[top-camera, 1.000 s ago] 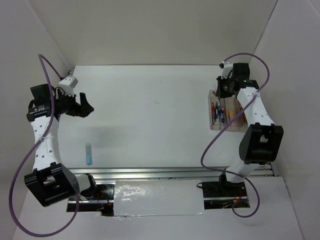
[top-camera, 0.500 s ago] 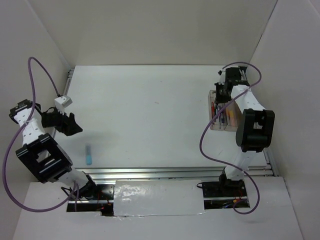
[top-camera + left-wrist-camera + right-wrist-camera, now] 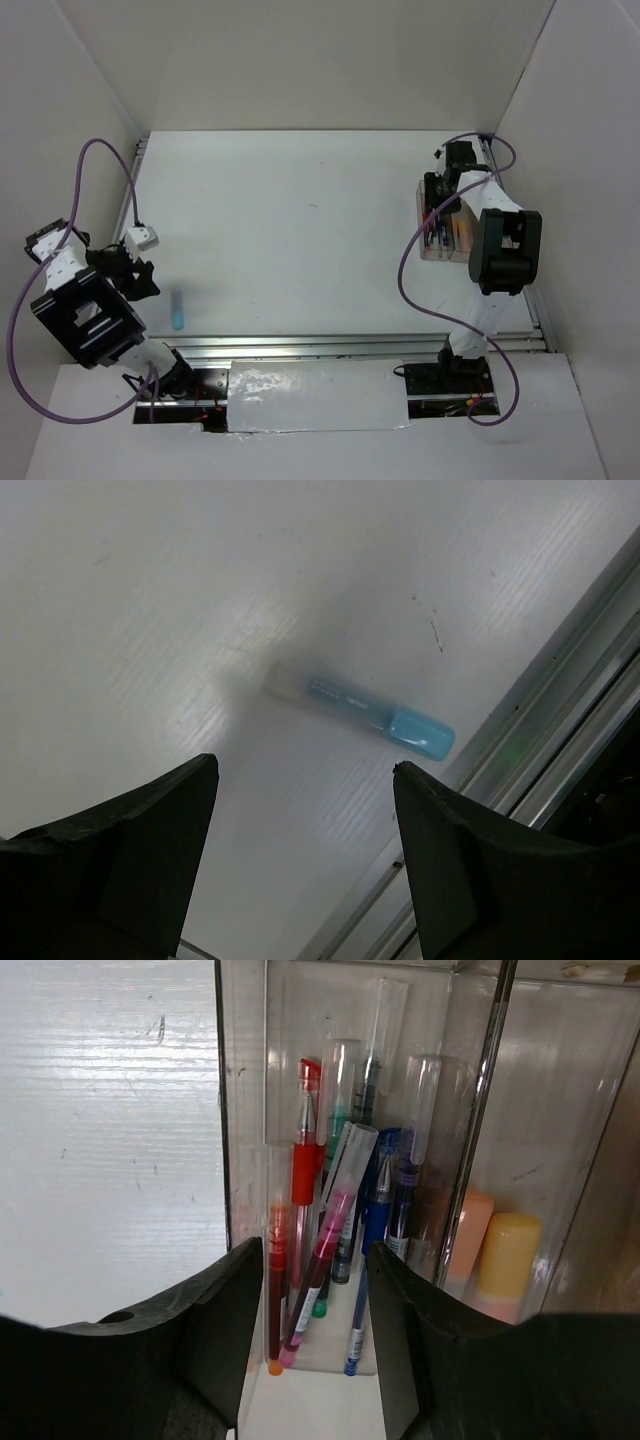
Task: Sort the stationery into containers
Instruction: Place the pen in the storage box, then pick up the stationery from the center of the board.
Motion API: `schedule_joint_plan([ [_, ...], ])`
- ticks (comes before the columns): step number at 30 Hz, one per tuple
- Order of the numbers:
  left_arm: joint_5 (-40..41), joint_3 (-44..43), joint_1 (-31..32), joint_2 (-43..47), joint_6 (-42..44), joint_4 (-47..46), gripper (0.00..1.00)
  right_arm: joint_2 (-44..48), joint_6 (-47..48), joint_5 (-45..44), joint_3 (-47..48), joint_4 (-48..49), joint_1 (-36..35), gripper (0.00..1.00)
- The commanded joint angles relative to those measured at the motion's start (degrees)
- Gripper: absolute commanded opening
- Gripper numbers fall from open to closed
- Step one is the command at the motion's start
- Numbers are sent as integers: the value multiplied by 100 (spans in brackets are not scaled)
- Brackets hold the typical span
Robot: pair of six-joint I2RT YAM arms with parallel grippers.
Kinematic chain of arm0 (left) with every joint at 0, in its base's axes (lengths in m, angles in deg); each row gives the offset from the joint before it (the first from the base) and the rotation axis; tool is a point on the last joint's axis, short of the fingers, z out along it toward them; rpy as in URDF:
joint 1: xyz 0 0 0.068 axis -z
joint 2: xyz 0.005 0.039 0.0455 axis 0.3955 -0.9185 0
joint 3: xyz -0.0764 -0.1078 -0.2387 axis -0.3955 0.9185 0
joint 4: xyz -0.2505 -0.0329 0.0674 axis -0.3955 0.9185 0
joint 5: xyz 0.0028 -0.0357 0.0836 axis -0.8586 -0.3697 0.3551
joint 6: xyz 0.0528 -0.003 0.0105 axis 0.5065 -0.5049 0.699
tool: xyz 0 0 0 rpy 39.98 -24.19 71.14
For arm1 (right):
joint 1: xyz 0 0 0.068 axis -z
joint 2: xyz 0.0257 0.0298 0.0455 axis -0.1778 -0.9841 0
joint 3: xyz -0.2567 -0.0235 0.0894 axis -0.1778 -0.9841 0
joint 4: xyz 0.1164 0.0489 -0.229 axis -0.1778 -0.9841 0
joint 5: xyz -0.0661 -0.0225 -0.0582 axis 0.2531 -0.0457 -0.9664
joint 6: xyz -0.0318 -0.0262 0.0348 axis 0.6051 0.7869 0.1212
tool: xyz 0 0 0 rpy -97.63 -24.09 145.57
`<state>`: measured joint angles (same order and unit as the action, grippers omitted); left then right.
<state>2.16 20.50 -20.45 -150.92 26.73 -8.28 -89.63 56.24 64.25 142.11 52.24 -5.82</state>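
A light-blue marker (image 3: 178, 310) lies alone on the white table near the front left. In the left wrist view the marker (image 3: 360, 708) is just ahead of my open left gripper (image 3: 302, 770), untouched. From above, the left gripper (image 3: 147, 280) sits to the marker's left. The containers (image 3: 421, 222) stand at the right. My right gripper (image 3: 433, 193) hovers over their left bin (image 3: 240, 1110), open. Several pens lie in that bin, a pink pen (image 3: 335, 1222) slanted across them between the jaws. An orange marker (image 3: 466, 1232) and a yellow marker (image 3: 506, 1252) rest in the middle bin.
A metal rail (image 3: 350, 345) runs along the table's near edge, close in front of the marker (image 3: 565, 695). White walls enclose the table on the left, back and right. Purple cables loop from both arms.
My left arm has swung back toward the near left, bringing its gripper down beside the blue marker. My right gripper has opened over the pen bin.
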Motion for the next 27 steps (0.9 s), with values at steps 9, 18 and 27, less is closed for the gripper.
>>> schedule_joint_plan([
  [9, 814, 1928, 761, 789, -2675, -2006, 75, 1125, -109, 589, -34, -168, -258, 54],
  [18, 1491, 2046, 1026, 44, -5146, -3451, 81, 1450, -144, 800, -174, -247, -311, 54],
  [27, 2122, 2106, 1429, -493, -5963, -4259, 69, 1582, -12, 826, -219, -230, -346, 54],
])
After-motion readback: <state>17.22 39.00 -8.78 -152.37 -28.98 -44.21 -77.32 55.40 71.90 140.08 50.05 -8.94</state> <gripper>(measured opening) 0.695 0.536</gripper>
